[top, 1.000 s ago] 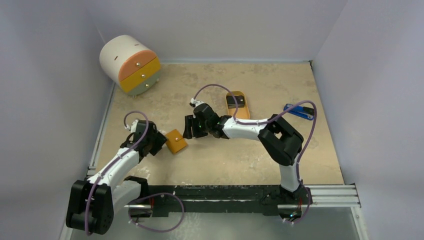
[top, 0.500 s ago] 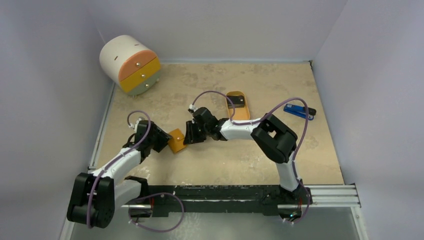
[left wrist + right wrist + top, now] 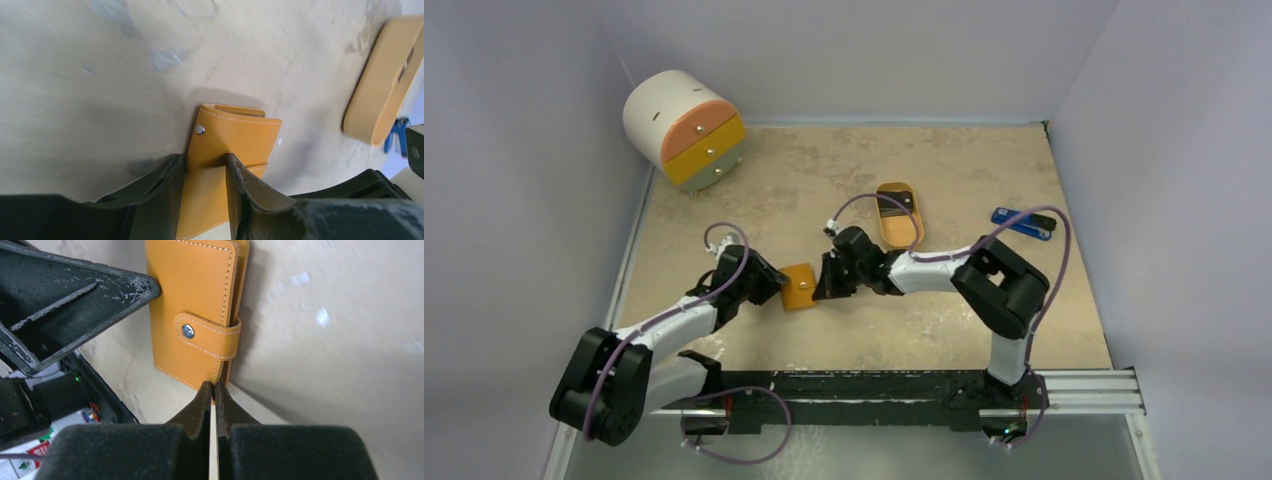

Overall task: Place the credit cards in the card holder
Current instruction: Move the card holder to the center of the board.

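The card holder [image 3: 799, 287] lay snapped closed on the counter [image 3: 924, 330] between the arms. The left tool [image 3: 204, 157] clasped one end, and the right tool [image 3: 212, 387] was pinched together at the edge below the snap tab [image 3: 207, 335]. The holder looked light, soft and floppy, so the tab seemed the best purchase.

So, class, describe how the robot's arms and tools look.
The left arm and right arm have white links, chunky black joints and looping purple cables. The left tool and right tool are black, each with two fingers tapering to a wedge.
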Robot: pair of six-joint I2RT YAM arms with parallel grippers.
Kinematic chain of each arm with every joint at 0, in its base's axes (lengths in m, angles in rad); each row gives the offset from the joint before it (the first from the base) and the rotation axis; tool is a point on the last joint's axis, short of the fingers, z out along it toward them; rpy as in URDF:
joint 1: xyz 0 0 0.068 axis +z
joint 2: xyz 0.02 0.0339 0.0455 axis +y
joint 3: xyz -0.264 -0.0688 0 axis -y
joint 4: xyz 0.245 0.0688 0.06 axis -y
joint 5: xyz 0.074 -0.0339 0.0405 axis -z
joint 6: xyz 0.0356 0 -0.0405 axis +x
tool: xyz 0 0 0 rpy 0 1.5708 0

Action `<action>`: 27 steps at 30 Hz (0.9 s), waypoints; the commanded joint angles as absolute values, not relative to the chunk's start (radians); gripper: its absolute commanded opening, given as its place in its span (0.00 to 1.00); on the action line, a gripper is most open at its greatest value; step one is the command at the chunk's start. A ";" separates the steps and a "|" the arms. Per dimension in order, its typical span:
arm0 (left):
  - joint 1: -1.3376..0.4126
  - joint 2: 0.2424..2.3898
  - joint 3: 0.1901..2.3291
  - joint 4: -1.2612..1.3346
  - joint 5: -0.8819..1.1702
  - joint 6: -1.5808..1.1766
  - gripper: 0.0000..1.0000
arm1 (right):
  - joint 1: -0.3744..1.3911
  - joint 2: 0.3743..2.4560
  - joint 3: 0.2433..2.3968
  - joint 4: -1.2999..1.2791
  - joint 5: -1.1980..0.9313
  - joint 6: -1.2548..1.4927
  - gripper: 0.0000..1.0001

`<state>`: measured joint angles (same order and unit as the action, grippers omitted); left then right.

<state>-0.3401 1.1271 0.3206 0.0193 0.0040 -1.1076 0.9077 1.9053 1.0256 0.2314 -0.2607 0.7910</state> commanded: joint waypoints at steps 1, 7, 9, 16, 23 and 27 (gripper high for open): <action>-0.433 1.174 0.297 0.027 0.066 -1.155 0.36 | 0.919 1.752 0.871 0.214 -0.195 0.797 0.00; -0.493 1.169 0.334 0.032 0.052 -1.145 0.40 | 0.919 1.512 0.674 0.128 -0.102 0.807 0.00; -0.495 1.156 0.348 0.035 0.055 -1.128 0.45 | 0.918 1.459 0.645 0.101 -0.067 0.811 0.00; -0.522 1.120 0.333 0.265 0.207 -1.175 0.50 | 0.919 1.484 0.668 0.079 -0.036 0.789 0.00; -0.610 1.135 0.315 0.299 0.176 -1.164 0.45 | 0.918 1.554 0.713 0.084 0.015 0.771 0.00; -0.611 1.166 0.295 0.304 0.161 -1.153 0.43 | 0.918 1.561 0.717 0.091 0.040 0.775 0.00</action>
